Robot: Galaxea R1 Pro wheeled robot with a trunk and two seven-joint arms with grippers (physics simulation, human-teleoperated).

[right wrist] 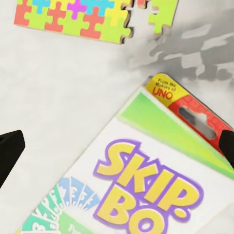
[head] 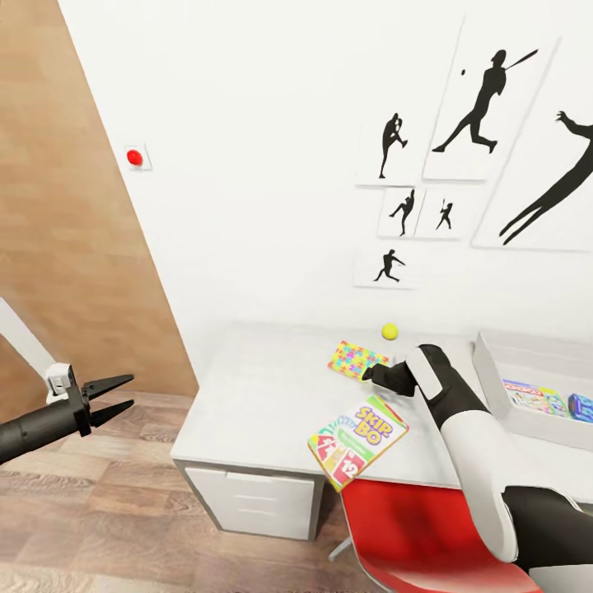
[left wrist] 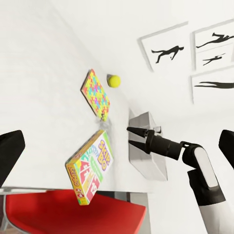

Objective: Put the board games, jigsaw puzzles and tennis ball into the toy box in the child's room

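On the pale table [head: 247, 395] lie a Skip-Bo board game [head: 358, 439], one jigsaw puzzle [head: 356, 359] and the tennis ball [head: 389, 331] near the wall. The toy box [head: 488, 371] stands at the right end, with a Monopoly game [head: 531, 395] and a blue game [head: 581, 406] inside. My right gripper [head: 372, 375] hovers open between puzzle and Skip-Bo box; its wrist view looks down on the Skip-Bo cover [right wrist: 146, 185] and the puzzle [right wrist: 78, 19]. My left gripper [head: 115, 398] is open and empty, off the table's left end over the floor. Its wrist view shows the right gripper [left wrist: 132, 136] open.
A red chair [head: 412, 527] sits at the table's front edge under my right arm. A white drawer unit [head: 251, 498] is below the tabletop. A wood-panelled wall [head: 66, 247] and plank floor [head: 99, 527] lie to the left. Silhouette pictures [head: 478, 107] hang above.
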